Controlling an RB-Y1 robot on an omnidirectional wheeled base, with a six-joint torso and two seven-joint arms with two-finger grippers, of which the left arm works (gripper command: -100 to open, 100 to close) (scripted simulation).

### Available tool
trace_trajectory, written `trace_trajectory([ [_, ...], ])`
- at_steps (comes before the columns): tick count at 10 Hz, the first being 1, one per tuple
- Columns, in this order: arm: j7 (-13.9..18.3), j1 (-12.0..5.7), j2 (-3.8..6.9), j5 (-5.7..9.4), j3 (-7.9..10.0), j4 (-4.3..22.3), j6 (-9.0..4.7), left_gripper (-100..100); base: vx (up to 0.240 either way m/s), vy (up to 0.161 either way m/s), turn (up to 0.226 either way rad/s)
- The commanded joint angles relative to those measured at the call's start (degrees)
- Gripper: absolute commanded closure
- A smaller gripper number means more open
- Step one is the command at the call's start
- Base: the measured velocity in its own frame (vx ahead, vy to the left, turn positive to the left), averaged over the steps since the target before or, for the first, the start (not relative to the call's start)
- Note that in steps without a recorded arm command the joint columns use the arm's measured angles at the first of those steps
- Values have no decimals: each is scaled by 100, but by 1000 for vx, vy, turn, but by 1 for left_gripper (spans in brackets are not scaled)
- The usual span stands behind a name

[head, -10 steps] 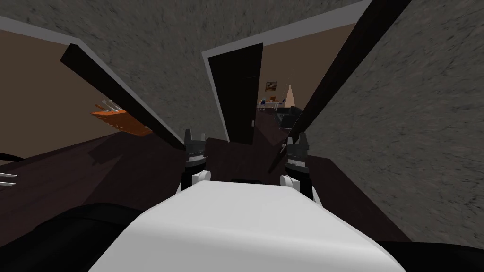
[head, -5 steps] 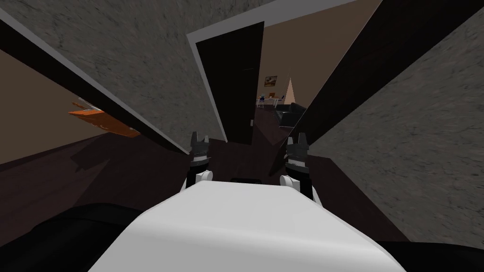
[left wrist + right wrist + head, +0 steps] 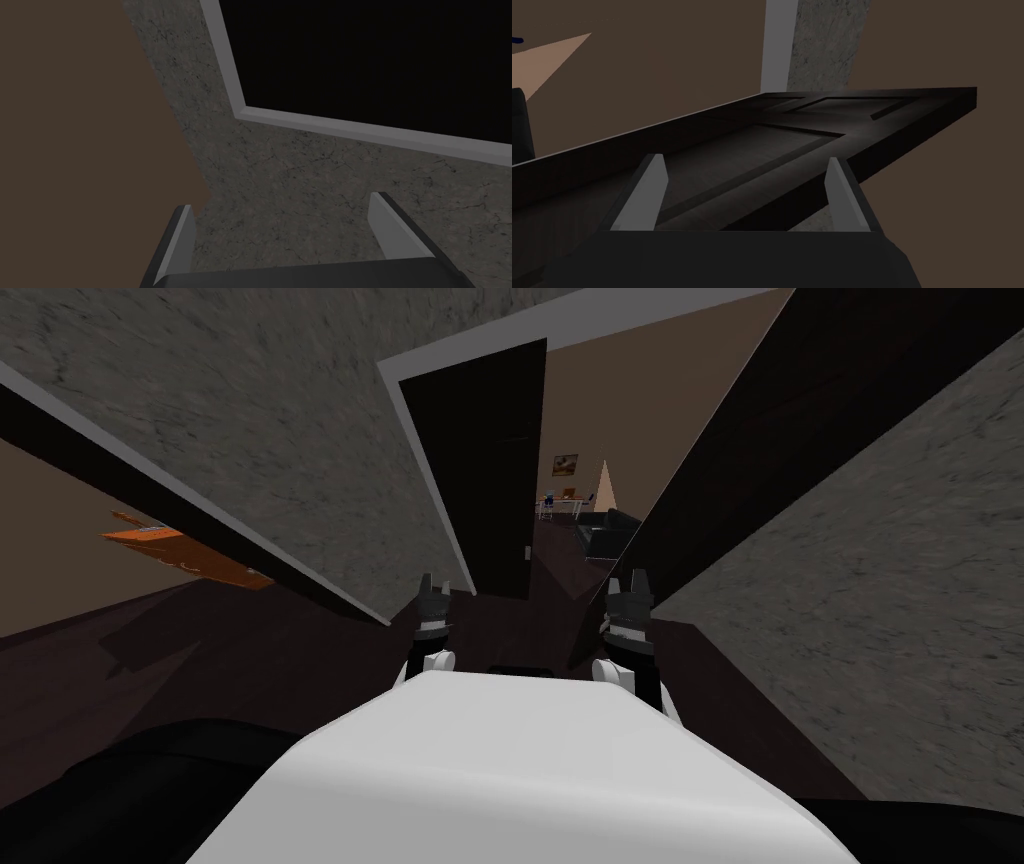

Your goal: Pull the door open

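Observation:
A dark door (image 3: pixel 485 458) in a grey frame stands ahead in the head view, ajar, with a small light handle (image 3: pixel 527 552) on its right edge. Both grippers hang low in front of it and touch nothing. My left gripper (image 3: pixel 433 590) is below the door's left foot; in its wrist view the left gripper (image 3: pixel 287 222) is open before a grey mottled wall (image 3: pixel 280 175) and a grey frame (image 3: pixel 350 127). My right gripper (image 3: pixel 630 586) is also open; its wrist view shows the right gripper (image 3: pixel 744 187) facing a dark panelled door leaf (image 3: pixel 792 135).
A second dark door leaf (image 3: pixel 770 438) swings in on the right, close to my right arm. Another dark leaf (image 3: pixel 190 523) runs along the left wall. Grey walls close in on both sides. Through the gap lies a room with a dark sofa (image 3: pixel 605 533). An orange object (image 3: pixel 185 553) lies left.
The whole head view has shifted: I have moved closer to the centre door and turned, so it looms larger. My left gripper has swung inward toward the door's foot.

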Motion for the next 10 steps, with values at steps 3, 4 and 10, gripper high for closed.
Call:
trace_trajectory([
  [3, -42, -60, 58, -25, -93, 459, -91, -100, 158, -12, -74],
  [4, -51, -76, 64, -31, -110, 548, -111, -100, 106, -19, -32],
  [10, -121, -209, 96, -77, -252, 1273, -274, -100, 112, -21, -56],
])
